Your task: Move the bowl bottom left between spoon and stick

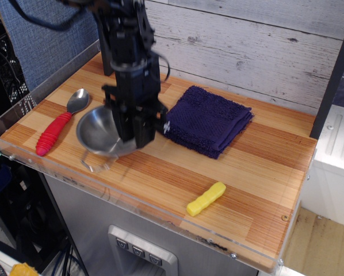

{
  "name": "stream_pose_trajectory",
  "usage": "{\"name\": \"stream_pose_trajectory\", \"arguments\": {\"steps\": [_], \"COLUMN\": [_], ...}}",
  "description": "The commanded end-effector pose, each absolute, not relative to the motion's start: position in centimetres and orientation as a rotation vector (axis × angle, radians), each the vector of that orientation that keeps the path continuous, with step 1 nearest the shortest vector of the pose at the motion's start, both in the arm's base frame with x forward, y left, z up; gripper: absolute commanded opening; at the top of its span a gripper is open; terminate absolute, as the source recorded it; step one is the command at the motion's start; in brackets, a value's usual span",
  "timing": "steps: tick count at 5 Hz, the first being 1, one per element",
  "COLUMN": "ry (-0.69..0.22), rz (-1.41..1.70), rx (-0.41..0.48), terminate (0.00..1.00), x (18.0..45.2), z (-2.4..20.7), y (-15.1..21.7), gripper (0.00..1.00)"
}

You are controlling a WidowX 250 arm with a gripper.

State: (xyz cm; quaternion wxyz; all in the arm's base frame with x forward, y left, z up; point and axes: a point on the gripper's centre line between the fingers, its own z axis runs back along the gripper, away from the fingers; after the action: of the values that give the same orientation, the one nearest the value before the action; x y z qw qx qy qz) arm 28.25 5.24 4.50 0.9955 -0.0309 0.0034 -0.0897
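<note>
The shiny steel bowl (97, 131) is tilted, its mouth facing left and forward, its wire handle (94, 163) low near the table's front edge. My black gripper (132, 137) is shut on the bowl's right rim and holds it just above the wood. The spoon (60, 122), with silver head and red ribbed handle, lies left of the bowl. The yellow stick (206, 199) lies on the wood at the front, well right of the bowl.
A folded dark blue towel (208, 120) lies right of the gripper, close to it. A clear plastic lip (132, 207) runs along the table's front edge. A grey plank wall stands behind. A dark post (110, 54) rises at the back left.
</note>
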Motion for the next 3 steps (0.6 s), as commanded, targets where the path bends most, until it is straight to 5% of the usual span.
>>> {"name": "stream_pose_trajectory", "arguments": {"steps": [1,3], "ry": [-0.169,-0.195], "rz": [-0.106,-0.026], "rx": [-0.077,-0.013], "terminate": [0.0,0.0], "x": [25.4,21.0], "z": [15.4,23.7], "y": [3.4,2.0], "gripper": [1.0,1.0]}}
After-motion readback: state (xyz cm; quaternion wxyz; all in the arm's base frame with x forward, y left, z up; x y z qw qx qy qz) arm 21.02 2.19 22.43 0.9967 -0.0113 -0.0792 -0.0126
